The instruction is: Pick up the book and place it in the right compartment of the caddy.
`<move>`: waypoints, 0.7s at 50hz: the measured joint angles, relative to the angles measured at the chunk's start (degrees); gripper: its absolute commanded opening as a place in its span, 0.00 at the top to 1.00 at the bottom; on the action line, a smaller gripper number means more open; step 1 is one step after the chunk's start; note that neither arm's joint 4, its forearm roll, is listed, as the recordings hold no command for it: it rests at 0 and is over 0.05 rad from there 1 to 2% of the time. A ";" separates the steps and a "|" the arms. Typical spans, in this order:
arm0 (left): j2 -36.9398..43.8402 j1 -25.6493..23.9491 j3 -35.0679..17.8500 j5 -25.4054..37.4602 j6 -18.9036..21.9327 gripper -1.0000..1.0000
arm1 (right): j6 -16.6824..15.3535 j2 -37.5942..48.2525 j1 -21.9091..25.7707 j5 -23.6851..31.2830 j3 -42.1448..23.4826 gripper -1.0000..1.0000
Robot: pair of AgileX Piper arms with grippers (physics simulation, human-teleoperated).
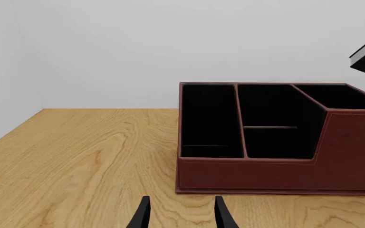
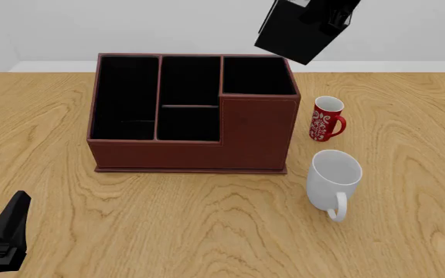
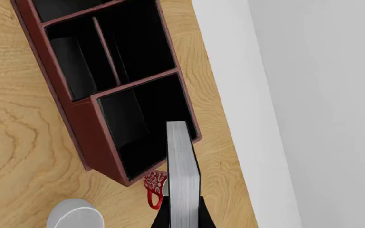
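Observation:
The black book (image 2: pixel 296 32) hangs tilted in the air, above and a little to the right of the caddy's back right corner. My right gripper (image 2: pixel 324 16) is shut on its upper end. In the right wrist view the book's white page edge (image 3: pixel 181 175) points down toward the right compartment (image 3: pixel 144 130). The reddish-brown caddy (image 2: pixel 245 139) stands mid-table, with its taller right compartment (image 2: pixel 257 75) black-lined and holding nothing. My left gripper (image 2: pixel 6 229) rests low at the near left, open, well short of the caddy (image 1: pixel 277 166). Nothing lies between its fingers (image 1: pixel 141 216).
A red patterned mug (image 2: pixel 327 119) stands just right of the caddy. A white mug (image 2: pixel 333 176) sits nearer, to the caddy's front right. A white wall rises behind the table's far edge (image 2: pixel 377 66). The long left section (image 2: pixel 126 95) and the two middle sections are black-lined.

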 measured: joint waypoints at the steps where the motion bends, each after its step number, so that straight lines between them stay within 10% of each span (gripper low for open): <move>1: 0.00 0.00 0.00 0.00 0.00 0.00 | 0.00 0.23 0.14 0.00 -0.22 1.00; 35: 0.00 0.00 0.00 0.00 0.00 0.00 | 0.56 6.65 2.87 0.00 -4.69 1.00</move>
